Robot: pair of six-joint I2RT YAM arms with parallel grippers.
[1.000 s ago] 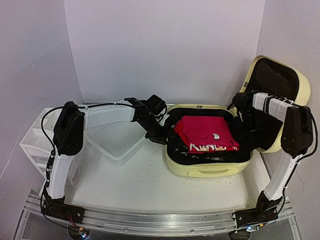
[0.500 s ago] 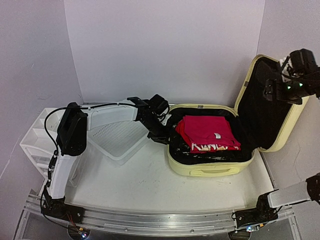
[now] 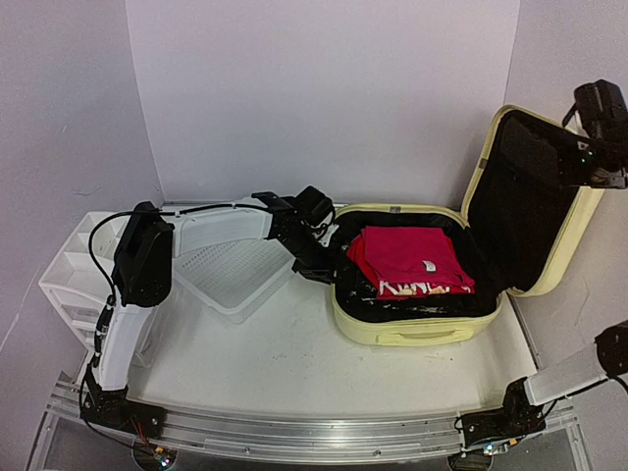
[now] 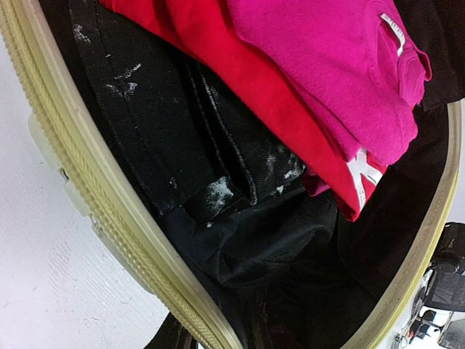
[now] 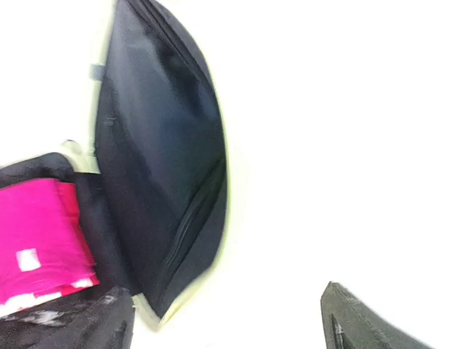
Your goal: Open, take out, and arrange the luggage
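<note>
Right jaws (image 3: pixel 584 162) spread wide near the raised suitcase (image 3: pixel 412 332) lid; left jaws (image 3: pixel 316 267) at its left rim, can't tell grip.

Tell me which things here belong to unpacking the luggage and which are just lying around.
For the job: suitcase, the clothes inside it.
Lying about: basket, drawers.

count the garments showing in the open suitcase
3: a folded magenta knit top uppermost, a red fabric top with white print directly beneath it, and black speckled denim under both. Others may lie hidden below.
</note>
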